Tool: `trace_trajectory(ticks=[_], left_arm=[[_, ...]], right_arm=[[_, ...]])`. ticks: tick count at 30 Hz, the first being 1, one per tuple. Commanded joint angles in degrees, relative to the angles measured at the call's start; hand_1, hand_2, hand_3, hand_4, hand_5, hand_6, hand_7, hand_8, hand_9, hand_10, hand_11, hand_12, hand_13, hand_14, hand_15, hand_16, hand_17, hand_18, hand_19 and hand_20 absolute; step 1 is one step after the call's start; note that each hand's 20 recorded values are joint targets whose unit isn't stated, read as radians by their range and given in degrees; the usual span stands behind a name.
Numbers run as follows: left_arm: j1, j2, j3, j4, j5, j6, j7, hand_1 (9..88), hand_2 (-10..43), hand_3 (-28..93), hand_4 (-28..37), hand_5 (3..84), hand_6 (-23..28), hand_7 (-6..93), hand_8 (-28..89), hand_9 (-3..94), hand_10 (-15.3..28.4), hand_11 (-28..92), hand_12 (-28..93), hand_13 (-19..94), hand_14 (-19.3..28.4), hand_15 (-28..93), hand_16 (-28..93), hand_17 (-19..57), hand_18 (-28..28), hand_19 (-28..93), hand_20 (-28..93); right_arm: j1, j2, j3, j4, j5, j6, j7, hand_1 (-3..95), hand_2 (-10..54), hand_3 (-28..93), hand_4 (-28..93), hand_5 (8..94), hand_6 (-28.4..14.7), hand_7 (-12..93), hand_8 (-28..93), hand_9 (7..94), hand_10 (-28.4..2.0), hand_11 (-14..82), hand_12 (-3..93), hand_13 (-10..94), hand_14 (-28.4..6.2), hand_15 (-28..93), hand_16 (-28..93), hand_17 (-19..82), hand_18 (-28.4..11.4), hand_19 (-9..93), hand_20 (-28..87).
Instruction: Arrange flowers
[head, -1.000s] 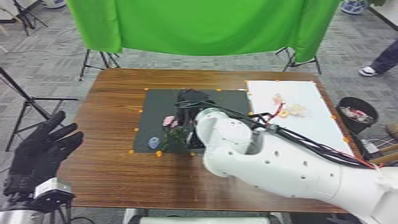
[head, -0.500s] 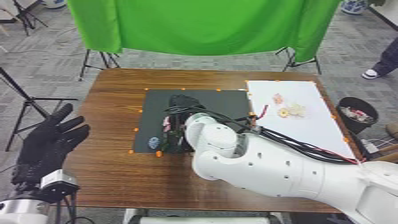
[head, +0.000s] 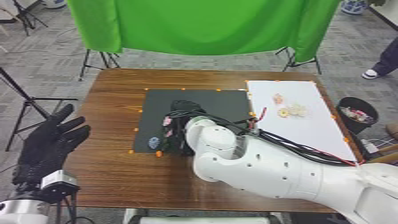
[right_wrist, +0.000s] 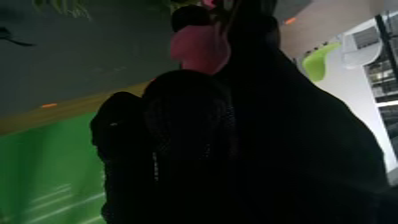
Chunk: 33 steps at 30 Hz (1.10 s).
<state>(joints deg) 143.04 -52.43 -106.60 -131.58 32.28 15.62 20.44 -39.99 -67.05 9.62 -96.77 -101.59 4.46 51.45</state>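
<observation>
1. Right hand (right_wrist: 191, 112), its fingers pinching a pink flower (right_wrist: 200, 49), over the dark mat (head: 226, 101).
2. Left hand (head: 43, 150), fingers spread, beside the desk (head: 115, 185).
3. A loose pinch could drop the flower; slack cables (head: 286, 142) could snag it.

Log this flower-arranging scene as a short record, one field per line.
surface: brown table
on table: dark mat, white sheet to its right
left hand: fingers straight, by the table's left edge
right hand: over the dark mat, close to a pink bloom
on sheet: pale flowers
backdrop: green cloth beyond the table
</observation>
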Motion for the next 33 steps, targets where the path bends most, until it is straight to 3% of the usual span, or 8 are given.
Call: trace_trajectory(ticks=[1,4,10,13,14,21,32,33], left_arm=[[0.22,-1.41,-0.02,0.08,0.84,-1.11,-1.24,30.2,6.5,64,-19.4,36.7,9.9,8.5,-7,33.0,20.5,28,12,22,28.0,58,-12,-6.4,28.4,56,0],[1.41,0.77,0.23,-0.1,-0.92,0.29,0.6,30.2,6.5,64,-19.4,36.7,9.9,8.6,-7,33.0,20.6,28,12,22,27.9,57,-12,-6.4,28.4,56,0],[2.74,2.04,0.22,-0.37,-2.14,1.27,2.22,30.1,6.5,64,-19.3,36.8,9.9,8.6,-7,33.1,20.5,28,12,22,27.9,57,-12,-6.4,28.4,56,0],[2.68,1.2,0.16,-0.46,-1.54,0.82,1.5,30.2,6.5,64,-19.3,36.8,9.9,8.5,-7,33.0,20.5,27,12,22,28.0,58,-12,-6.4,28.4,56,0],[2.65,1.76,0.43,-0.38,-1.94,1.24,2.07,30.2,6.5,64,-19.3,36.8,9.9,8.5,-7,33.0,20.5,27,12,22,28.0,58,-12,-6.4,28.4,56,0],[1.7,-1.02,0.19,-0.47,0.1,-0.14,-0.71,30.1,6.4,64,-19.2,36.8,9.9,8.6,-7,33.1,20.6,27,12,22,28.0,58,-12,-6.4,28.4,56,0],[2.07,-0.71,0.39,-0.48,-0.29,-0.17,-0.01,30.2,6.5,64,-19.0,36.8,9.9,8.5,-7,33.0,20.6,28,12,22,28.0,58,-12,-6.4,28.4,56,0],[1.78,-1.58,0.04,-0.55,0.44,-0.75,-1.16,30.2,6.5,64,-19.0,36.8,9.9,8.5,-7,33.0,20.6,28,12,22,28.0,58,-12,-6.4,28.4,56,0]], right_arm=[[-0.28,0.6,0.88,-0.99,-0.89,-3.28,2.07,56.1,-9.5,73,-26,71.5,-0.3,22,2,86.0,-10.1,6.8,29.8,83,-2.1,70,17,56,-15.1,93,40],[-0.88,0.87,1.68,-1.79,-0.59,-5.61,2.39,53.9,-9.5,74,-25,69.0,-0.4,21,2,83.8,-11.2,9.7,27.6,83,-2.5,70,16,56,-15.5,93,40],[-1.68,1.08,3.32,-4.12,-1.15,-10.46,4.63,50.0,-9.5,75,-24,65.2,-0.6,18,-3,78.4,-13.4,15.2,22.9,81,-4.3,70,16,55,-16.7,93,38],[-1.66,1.02,3.74,-5.07,-1.27,-11.29,5.05,47.8,-9.5,77,-23,64.3,-0.8,17,-9,75.4,-15.3,19.2,18.3,80,-5.4,70,15,54,-17.0,93,37],[-1.35,1.06,3.6,-5.42,-1.49,-11.38,5.13,47.3,-9.5,77,-23,64.1,-0.9,17,-10,74.8,-15.6,19.7,17.7,80,-5.7,70,15,54,-17.1,93,37],[-0.91,0.96,3.59,-7.58,-2.99,-11.66,5.82,45.4,-9.5,76,-22,63.3,-2.0,16,-11,70.9,-17.3,20.6,16.2,78,-6.8,72,15,55,-16.9,93,35],[0.21,0.91,2.56,-6.74,-2.93,-13.21,6.7,43.4,-9.5,75,-21,63.9,-2.8,15,-10,68.3,-18.7,20.8,15.9,76,-8.1,73,15,55,-16.9,93,34],[-0.23,0.99,2.87,-6.74,-3.02,-13.07,6.89,43.4,-9.5,75,-21,63.9,-2.8,15,-10,67.9,-18.9,20.7,15.8,76,-8.3,74,14,55,-16.9,93,34]])
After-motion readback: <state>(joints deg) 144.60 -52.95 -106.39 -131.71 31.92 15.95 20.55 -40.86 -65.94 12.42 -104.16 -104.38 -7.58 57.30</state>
